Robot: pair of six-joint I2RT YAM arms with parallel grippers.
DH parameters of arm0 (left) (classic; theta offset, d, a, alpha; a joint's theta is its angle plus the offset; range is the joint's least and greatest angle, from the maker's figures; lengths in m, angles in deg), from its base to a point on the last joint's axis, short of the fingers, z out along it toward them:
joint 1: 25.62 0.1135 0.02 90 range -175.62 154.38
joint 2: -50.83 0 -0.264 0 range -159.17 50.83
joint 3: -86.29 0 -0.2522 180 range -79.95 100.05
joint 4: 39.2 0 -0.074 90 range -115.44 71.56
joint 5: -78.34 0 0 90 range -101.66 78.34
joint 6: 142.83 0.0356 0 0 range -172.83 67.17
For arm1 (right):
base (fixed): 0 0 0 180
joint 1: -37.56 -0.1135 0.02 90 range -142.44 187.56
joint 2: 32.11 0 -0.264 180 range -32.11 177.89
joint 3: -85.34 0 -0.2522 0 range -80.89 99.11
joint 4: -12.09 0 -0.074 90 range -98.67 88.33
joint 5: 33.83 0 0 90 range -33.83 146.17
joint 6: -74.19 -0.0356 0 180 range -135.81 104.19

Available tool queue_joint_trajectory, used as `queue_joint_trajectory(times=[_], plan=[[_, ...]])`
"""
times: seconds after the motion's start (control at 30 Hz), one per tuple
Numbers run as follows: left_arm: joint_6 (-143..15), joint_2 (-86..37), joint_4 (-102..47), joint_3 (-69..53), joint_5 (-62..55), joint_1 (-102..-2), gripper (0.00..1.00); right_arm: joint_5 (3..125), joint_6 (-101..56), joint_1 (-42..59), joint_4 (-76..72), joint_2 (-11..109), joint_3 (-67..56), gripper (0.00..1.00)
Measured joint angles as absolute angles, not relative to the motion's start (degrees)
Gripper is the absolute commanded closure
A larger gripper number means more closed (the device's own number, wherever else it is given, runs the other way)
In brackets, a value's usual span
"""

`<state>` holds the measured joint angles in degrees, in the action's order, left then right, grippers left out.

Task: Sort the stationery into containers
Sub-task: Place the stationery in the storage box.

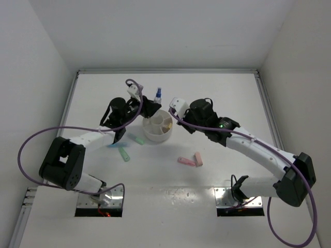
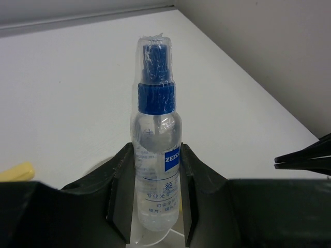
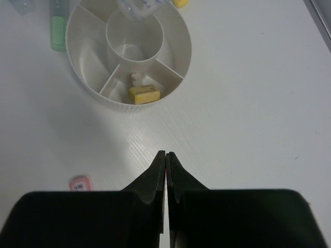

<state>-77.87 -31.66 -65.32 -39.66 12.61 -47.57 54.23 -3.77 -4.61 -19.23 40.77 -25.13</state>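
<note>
My left gripper is shut on a clear spray bottle with a blue cap and holds it upright over the round white divided dish. In the top view the bottle rises behind the dish by the left gripper. The bottle's base hangs above the centre cup. A yellow block and a tiny pale block lie in one wedge of the dish. My right gripper is shut and empty, above the table short of the dish.
Loose pieces lie on the table: two pink in front of the dish, green, mint and light blue bars at its left. A yellow piece lies by the dish. Walls enclose the table.
</note>
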Motion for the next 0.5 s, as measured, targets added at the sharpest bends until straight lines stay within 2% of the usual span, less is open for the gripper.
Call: queue_joint_trajectory(times=[0.5], plan=[[-77.54,-34.79,-70.43,-39.09,13.40,-48.82,1.00,54.69,-3.77,-4.61,-19.23,40.92,-25.72,1.00]])
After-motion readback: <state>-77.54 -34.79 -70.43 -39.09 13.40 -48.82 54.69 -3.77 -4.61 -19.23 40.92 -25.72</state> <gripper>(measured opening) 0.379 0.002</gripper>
